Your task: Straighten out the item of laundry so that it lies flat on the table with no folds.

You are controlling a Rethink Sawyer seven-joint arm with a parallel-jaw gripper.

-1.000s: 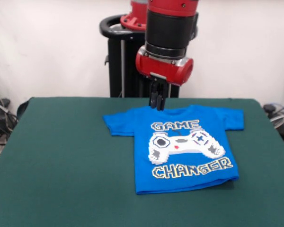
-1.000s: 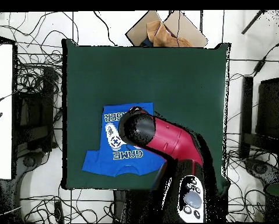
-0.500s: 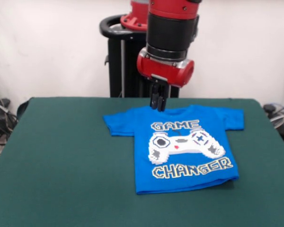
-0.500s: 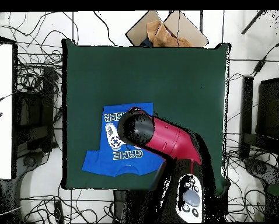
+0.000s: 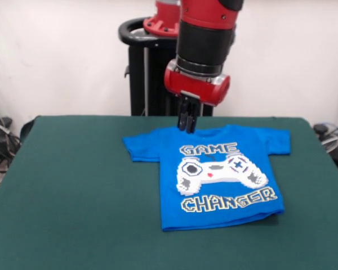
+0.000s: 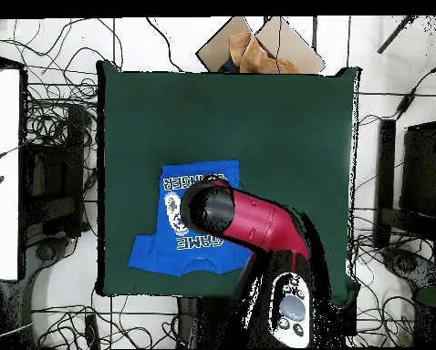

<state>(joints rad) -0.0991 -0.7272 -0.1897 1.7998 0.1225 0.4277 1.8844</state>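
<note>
One claw, fingers pressed together and empty, is hanging over the T-shirt print; I'm judging the worktop job nearly done.

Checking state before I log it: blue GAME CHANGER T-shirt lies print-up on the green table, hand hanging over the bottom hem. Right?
Not quite. The hand hangs over the printed middle of the blue T-shirt, not the bottom hem, which lies below the word CHANGER. The overhead view shows this. The rest holds: the shirt lies print-up on the green table.
</note>
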